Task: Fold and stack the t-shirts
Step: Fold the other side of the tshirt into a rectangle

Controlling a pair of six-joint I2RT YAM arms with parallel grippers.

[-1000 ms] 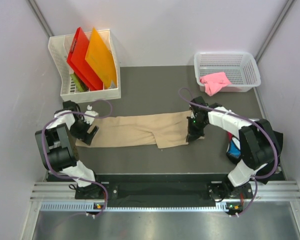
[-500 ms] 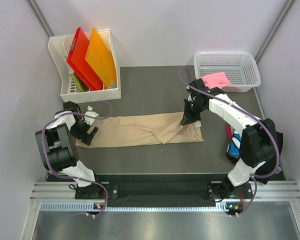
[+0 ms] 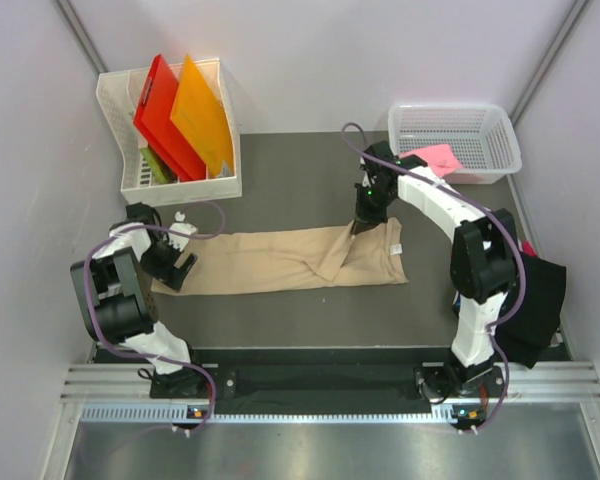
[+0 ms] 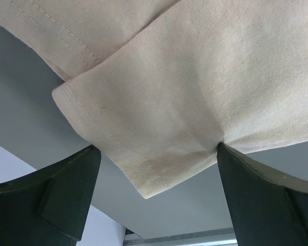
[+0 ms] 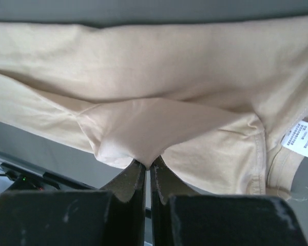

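Entry: large plain tan jersey t-shirt (image 3: 270,262), lying as a long flat band across the middle of the dark grey matte table mat (image 3: 300,180), between the two arms.

Holding: left gripper (image 4: 159,169) spread wide astride the hemmed corner at the shirt's left end, gripping nothing; right gripper (image 5: 148,166) pinched tight on a small raised peak of the tan cloth at the far edge of the right end, near the white printed neck label (image 5: 303,139); how many layers it holds cannot be told.

Handling, as judged: a fold is under way; carry the pinched ply low and straight so edges meet; the left jaws should close on or press the corner as an anchor, since limp knit will likely drag on the mat.

Materials, near to far: black cloth t-shirt (image 3: 540,300), slumped at the near right; tan knit fine-ribbed, double-stitched hems, soft creases fanning from the pinch; small pink t-shirt (image 3: 432,160), crumpled over the front rim of the white lattice plastic basket (image 3: 500,130); white slotted plastic rack (image 3: 120,130), with stiff red and orange sheets (image 3: 195,115) leaning upright.
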